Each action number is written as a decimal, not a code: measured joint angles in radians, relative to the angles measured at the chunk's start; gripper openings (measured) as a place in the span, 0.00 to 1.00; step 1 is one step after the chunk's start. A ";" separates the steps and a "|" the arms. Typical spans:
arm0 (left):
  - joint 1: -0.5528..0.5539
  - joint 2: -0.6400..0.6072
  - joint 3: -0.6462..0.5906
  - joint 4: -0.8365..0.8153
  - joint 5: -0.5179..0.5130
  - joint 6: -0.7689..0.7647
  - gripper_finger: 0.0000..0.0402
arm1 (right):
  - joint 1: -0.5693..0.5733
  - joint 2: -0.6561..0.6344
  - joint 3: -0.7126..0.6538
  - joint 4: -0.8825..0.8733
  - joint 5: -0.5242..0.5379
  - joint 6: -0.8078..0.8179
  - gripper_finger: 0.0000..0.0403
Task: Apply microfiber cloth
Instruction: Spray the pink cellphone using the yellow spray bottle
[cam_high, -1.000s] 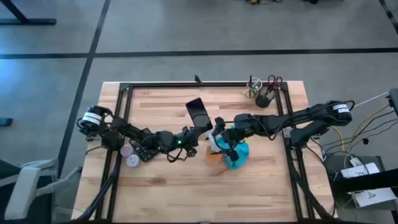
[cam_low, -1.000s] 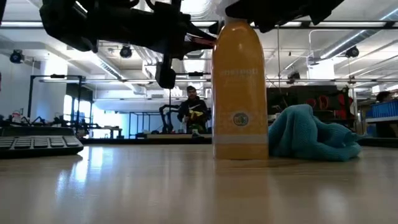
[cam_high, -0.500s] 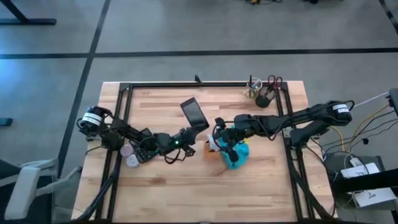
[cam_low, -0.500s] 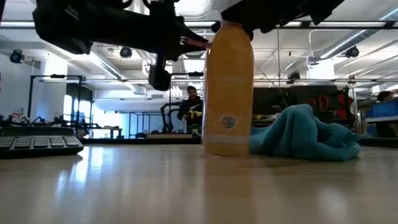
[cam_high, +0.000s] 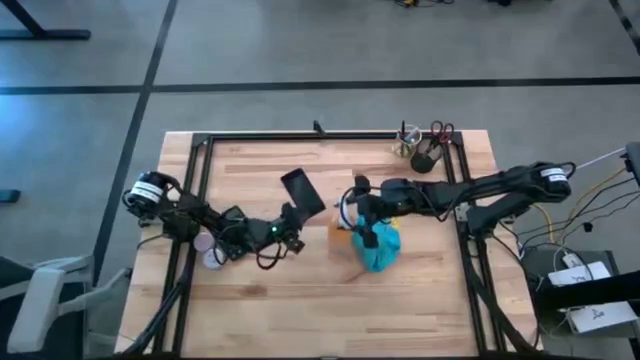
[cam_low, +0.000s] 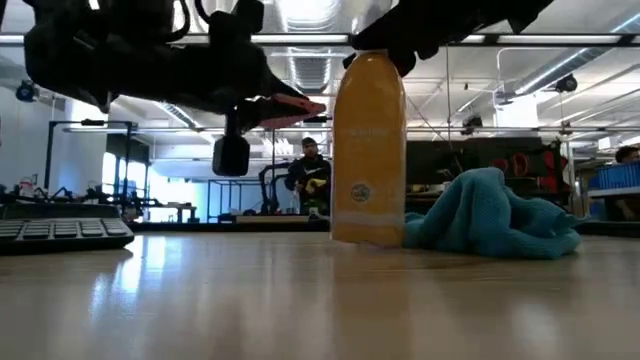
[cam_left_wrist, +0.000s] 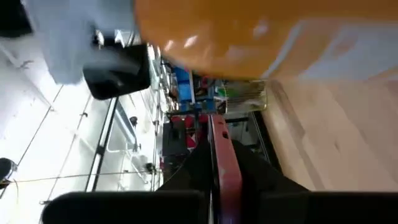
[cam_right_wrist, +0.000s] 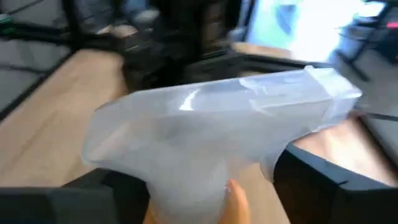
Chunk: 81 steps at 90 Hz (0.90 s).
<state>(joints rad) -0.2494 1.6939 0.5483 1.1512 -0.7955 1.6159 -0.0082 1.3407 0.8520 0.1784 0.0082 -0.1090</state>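
Right arm reaches over the microfiber cloth (cam_high: 378, 247) — left arm outstretched.

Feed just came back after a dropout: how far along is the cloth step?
Not started: the microfiber cloth lies bunched on the table, ungripped. In hand: the left gripper holds the phone raised; the right gripper grips the spray bottle by its top. Left: release the bottle, take the cloth, wipe.

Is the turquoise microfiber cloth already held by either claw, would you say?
No, the microfiber cloth lies crumpled on the table beside the orange spray bottle.
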 joint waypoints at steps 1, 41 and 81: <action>-0.001 0.000 -0.001 0.000 -0.001 0.002 0.03 | -0.005 0.000 0.000 0.004 0.011 0.006 0.69; -0.069 0.001 -0.001 0.000 0.051 -0.100 0.03 | -0.182 0.003 0.000 -0.027 0.151 0.096 0.69; -0.073 0.003 0.051 -0.018 0.083 -0.087 0.03 | -0.213 -0.004 0.004 -0.048 0.152 0.024 0.83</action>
<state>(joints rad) -0.3224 1.6974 0.5988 1.1333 -0.7125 1.5288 -0.2214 1.3366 0.8558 0.1300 0.1602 -0.0854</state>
